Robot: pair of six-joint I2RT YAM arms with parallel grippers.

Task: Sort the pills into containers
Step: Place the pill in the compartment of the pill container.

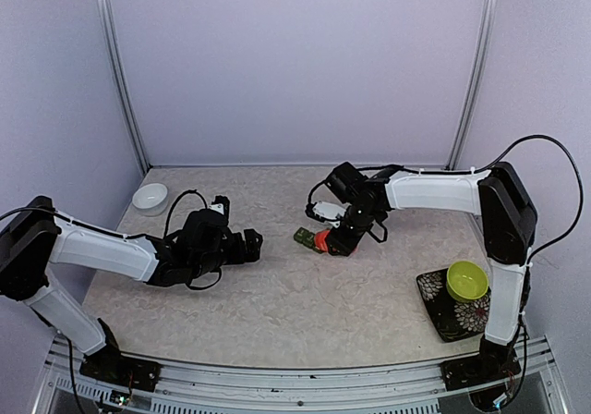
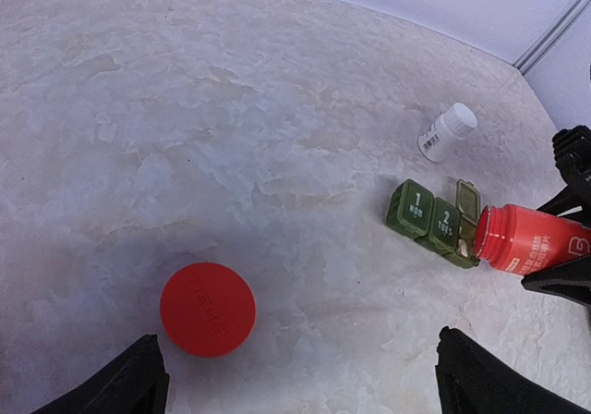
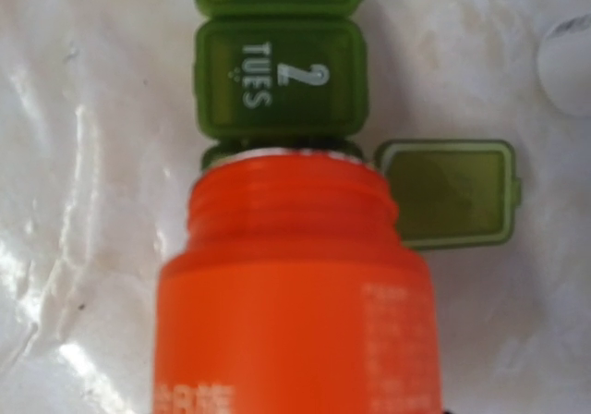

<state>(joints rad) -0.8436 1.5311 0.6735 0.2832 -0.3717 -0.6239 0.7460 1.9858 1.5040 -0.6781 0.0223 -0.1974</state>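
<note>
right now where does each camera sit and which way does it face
Top external: high behind the bases, looking down; left arm, right arm show.
Left wrist: low, facing the pill box and red cap; own open fingertips at bottom.
Right wrist: close over the red-orange bottle mouth at the open compartment; no fingers clear.
Shared: pill box, bottle.

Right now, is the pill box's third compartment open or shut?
Open: its lid is flipped out sideways, and the uncapped red-orange bottle is tipped over it.

Soft, even light; close-up bottle (image 3: 286, 303) slightly blurred.
</note>
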